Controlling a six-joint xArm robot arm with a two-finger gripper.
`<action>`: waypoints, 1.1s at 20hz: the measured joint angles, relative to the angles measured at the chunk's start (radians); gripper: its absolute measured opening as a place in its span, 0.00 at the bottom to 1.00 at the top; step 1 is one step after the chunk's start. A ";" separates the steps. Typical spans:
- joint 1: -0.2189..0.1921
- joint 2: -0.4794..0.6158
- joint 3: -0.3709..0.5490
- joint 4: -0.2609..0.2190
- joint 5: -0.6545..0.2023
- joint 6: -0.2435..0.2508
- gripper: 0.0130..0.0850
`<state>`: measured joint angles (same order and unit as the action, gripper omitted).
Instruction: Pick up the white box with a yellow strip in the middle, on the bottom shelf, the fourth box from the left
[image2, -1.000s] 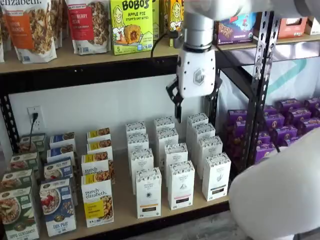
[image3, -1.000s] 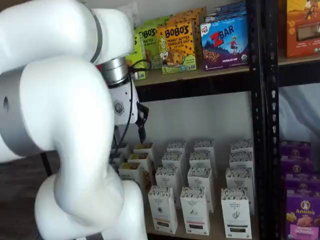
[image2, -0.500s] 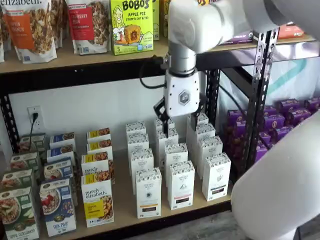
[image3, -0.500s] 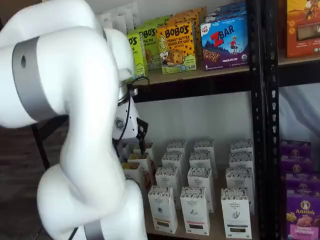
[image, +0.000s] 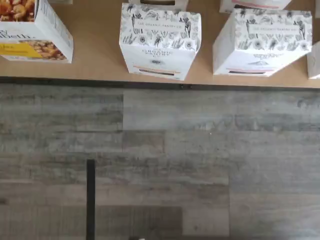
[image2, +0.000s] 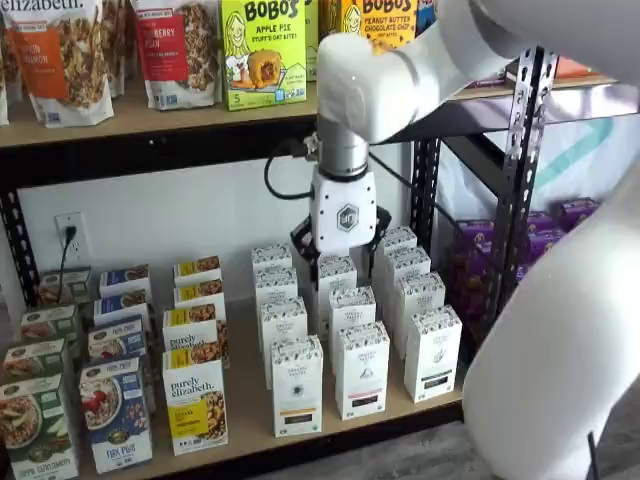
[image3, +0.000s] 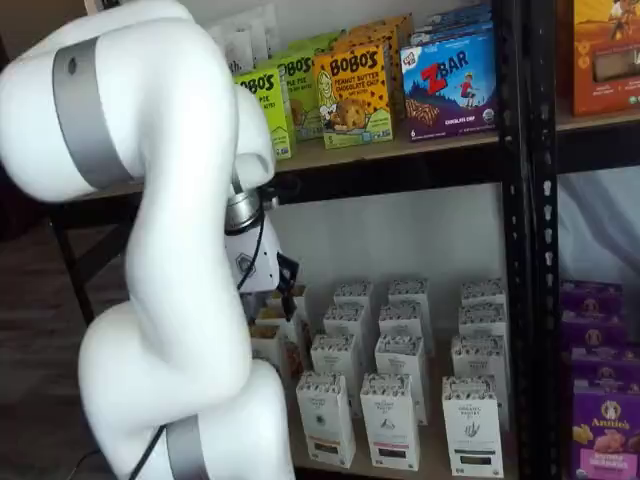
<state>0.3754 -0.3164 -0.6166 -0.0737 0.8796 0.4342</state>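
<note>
One arm hangs vertical (fingers spread).

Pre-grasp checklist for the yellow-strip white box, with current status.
1. Jaws open: ok. The gripper shows a gap between its fingers.
2. Nothing held: ok.
3. Target located: ok. The white box stands at the front of its column, beside the purely elizabeth box.
4. Target upright, front unobstructed: ok.
5. Gripper lined up with the target: not ok. In a shelf view it hangs well above the box and off to one side.
6. Depth of the gripper over the bottom shelf: cannot tell.
</note>
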 joint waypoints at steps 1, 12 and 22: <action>-0.004 0.019 -0.005 0.004 -0.018 -0.006 1.00; -0.045 0.242 -0.050 0.064 -0.222 -0.087 1.00; -0.039 0.404 -0.074 0.030 -0.348 -0.052 1.00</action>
<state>0.3365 0.0878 -0.6904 -0.0442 0.5316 0.3819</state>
